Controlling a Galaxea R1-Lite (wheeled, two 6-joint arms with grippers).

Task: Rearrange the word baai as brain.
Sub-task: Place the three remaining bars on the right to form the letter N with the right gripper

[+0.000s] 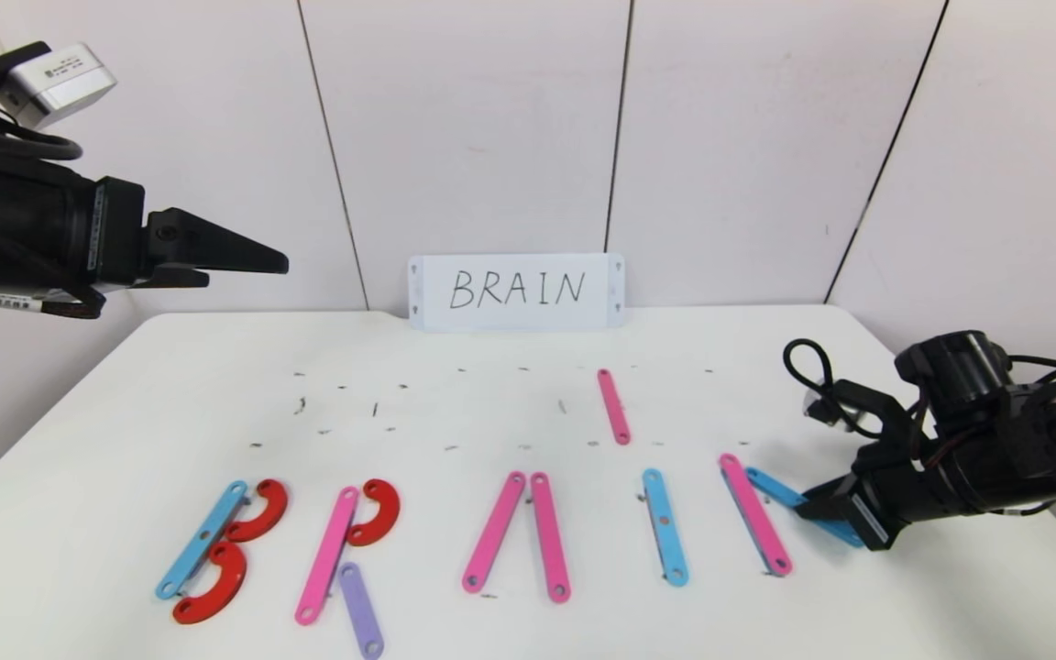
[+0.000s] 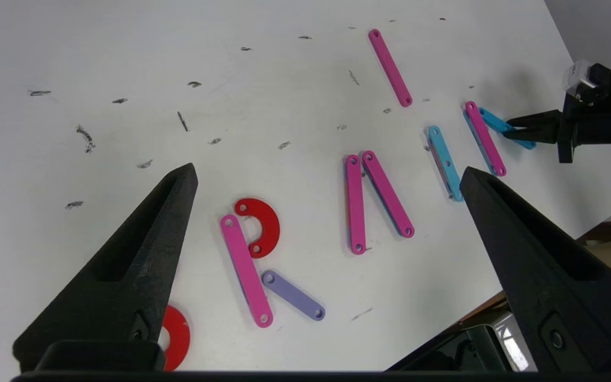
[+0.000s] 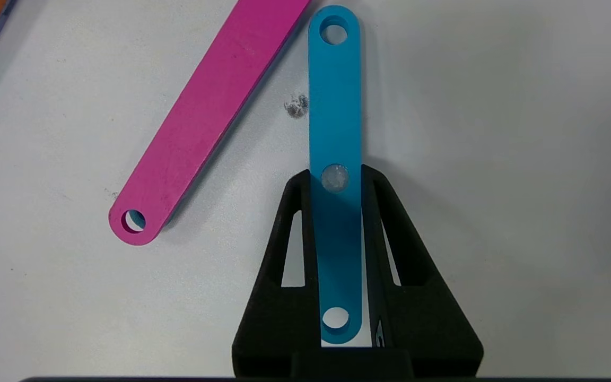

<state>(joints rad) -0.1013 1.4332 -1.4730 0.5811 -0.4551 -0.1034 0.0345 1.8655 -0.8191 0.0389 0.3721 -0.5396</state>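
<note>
The strip letters lie in a row near the table's front. A light-blue bar [image 1: 203, 539] with two red curves [image 1: 262, 511] is at the left. Beside it are a pink bar [image 1: 327, 555], a red curve [image 1: 378, 511] and a purple bar [image 1: 360, 610]. Two pink bars [image 1: 494, 532] lean together, then comes a light-blue bar [image 1: 665, 527] and a pink bar [image 1: 755, 527]. My right gripper [image 1: 803, 509] [image 3: 335, 175] is shut on another light-blue bar [image 1: 771, 486] [image 3: 334, 95] low at the table, beside that pink bar. My left gripper [image 1: 253, 257] [image 2: 328, 171] is open, high at the left.
A loose pink bar [image 1: 613, 406] lies alone farther back, right of centre. A white card [image 1: 516, 291] with handwritten BRAIN stands against the back wall. Small dark marks dot the table's middle. The table's right edge [image 1: 968, 550] is close behind my right gripper.
</note>
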